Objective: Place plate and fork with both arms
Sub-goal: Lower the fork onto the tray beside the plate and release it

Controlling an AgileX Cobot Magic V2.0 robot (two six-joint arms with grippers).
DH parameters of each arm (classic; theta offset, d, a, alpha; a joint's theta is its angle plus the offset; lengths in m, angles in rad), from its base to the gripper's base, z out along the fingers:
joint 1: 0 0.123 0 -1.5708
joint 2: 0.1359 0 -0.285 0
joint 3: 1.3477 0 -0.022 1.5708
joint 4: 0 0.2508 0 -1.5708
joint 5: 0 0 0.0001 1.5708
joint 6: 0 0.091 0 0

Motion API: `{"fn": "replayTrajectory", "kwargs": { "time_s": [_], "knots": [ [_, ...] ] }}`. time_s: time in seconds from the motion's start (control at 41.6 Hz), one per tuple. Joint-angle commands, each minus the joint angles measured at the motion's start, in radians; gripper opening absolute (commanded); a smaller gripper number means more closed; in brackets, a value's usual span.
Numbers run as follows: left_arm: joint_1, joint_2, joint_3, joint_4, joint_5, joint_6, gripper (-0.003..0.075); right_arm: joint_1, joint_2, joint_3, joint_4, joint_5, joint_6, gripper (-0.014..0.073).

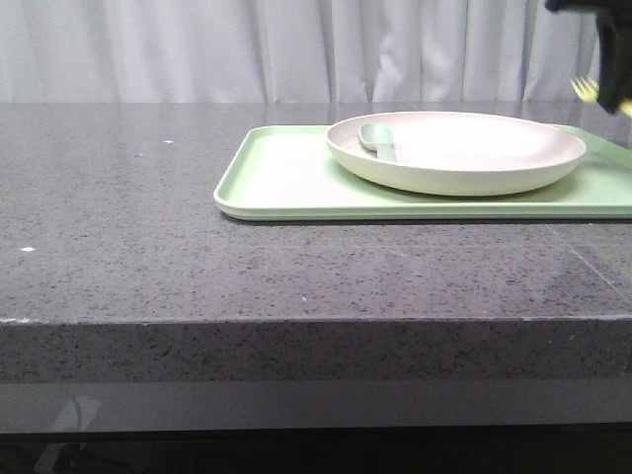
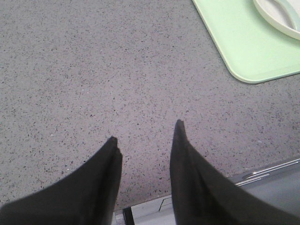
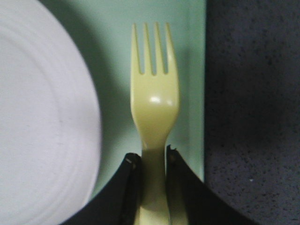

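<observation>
Where curtain (image 1: 296,49) hangs, speckled grey counter (image 1: 118,197).

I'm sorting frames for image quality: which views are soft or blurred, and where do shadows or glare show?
Right wrist view: fork fairly sharp with a glare spot on it, plate edge blurred, and it shades the tray. Front view: right gripper cropped, blurry. Left wrist view: tabletop sharp, evenly lit.

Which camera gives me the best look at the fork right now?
The right wrist view: the fork fills the frame, tines and neck sharp, its handle clamped in the right gripper above the tray beside the plate. The front view catches only yellow tines at its right edge. The left wrist view shows none of it.
</observation>
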Motion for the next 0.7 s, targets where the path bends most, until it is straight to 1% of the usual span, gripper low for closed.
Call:
{"fn": "replayTrajectory", "kwargs": {
  "time_s": [0.0, 0.216, 0.384, 0.456, 0.624, 0.672],
  "knots": [
    [-0.009, -0.003, -0.025, 0.010, -0.062, -0.012, 0.0249, -0.021, -0.042, 0.006, -0.002, 0.050, -0.037, 0.0099],
    [-0.009, -0.003, -0.025, 0.010, -0.062, -0.012, 0.0249, -0.021, 0.011, 0.009, 0.017, 0.011, -0.086, 0.0099],
    [-0.009, -0.003, -0.025, 0.010, -0.062, -0.012, 0.0249, -0.021, 0.032, 0.007, 0.017, -0.010, -0.086, 0.0106],
    [-0.009, -0.003, -0.025, 0.010, -0.062, -0.012, 0.0249, -0.021, 0.032, 0.007, 0.017, -0.013, -0.086, 0.0155],
    [-0.009, -0.003, -0.025, 0.010, -0.062, -0.012, 0.0249, -0.021, 0.032, 0.007, 0.017, -0.012, -0.086, 0.0316],
    [-0.009, -0.003, -0.025, 0.010, -0.062, -0.012, 0.0249, -0.021, 0.030, 0.006, 0.017, -0.011, -0.086, 0.0325]
  ]
}}
